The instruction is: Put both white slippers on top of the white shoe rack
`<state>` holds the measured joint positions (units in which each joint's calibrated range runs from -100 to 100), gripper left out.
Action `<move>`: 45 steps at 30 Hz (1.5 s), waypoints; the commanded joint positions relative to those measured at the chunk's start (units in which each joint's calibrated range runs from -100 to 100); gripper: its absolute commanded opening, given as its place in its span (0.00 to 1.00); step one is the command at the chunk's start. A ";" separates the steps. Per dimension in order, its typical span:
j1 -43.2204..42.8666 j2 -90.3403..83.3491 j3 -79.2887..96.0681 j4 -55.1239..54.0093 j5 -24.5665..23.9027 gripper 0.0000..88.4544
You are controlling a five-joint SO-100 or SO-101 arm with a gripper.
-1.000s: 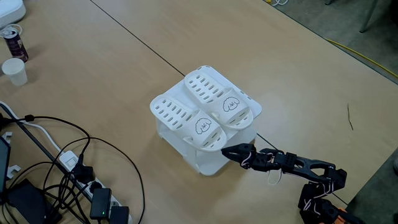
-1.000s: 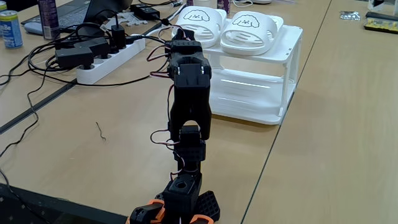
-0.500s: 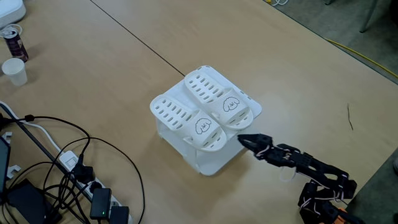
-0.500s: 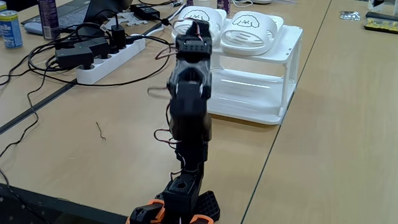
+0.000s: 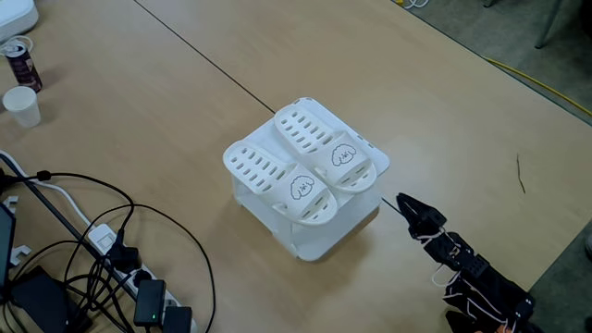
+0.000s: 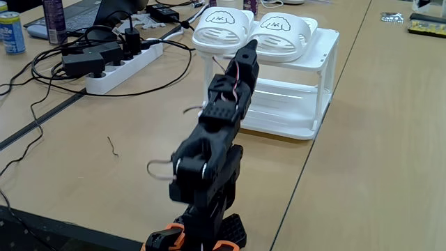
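While both white slippers point(image 5: 301, 166) are resting beyond the empty, narrowed end effector point(image 5: 404, 201), light, flexible rubber is being judged best pinched at the strap.

The gripper point(image 5: 403, 200) is pulling back from the white shoe rack point(image 5: 319, 242): a second ago its tip was touching the rack's near right corner just under the nearer slipper, and now it is sitting well apart, to the right in a fixed view. The arm point(image 6: 209, 157) is rising and tilting back toward its base point(image 6: 202, 233), its tip point(image 6: 249, 44) pointing up.
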<state>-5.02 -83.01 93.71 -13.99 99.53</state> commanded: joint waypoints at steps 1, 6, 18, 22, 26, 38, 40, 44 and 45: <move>0.58 -10.09 5.30 -10.69 0.47 0.01; 0.58 -16.48 5.75 -15.43 0.47 0.01; 0.08 -16.23 5.75 -57.36 0.47 0.01; 0.17 -16.23 5.75 -67.89 0.47 0.01; 0.66 -16.23 5.75 -76.26 0.47 0.01; 13.08 -16.15 5.75 -85.66 0.47 0.01; 14.06 -16.06 5.75 -85.66 0.47 0.01; 14.15 -15.98 5.75 -85.66 0.47 0.01; 14.15 -15.98 5.75 -85.66 0.47 0.01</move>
<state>8.69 -99.34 99.19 -99.40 99.53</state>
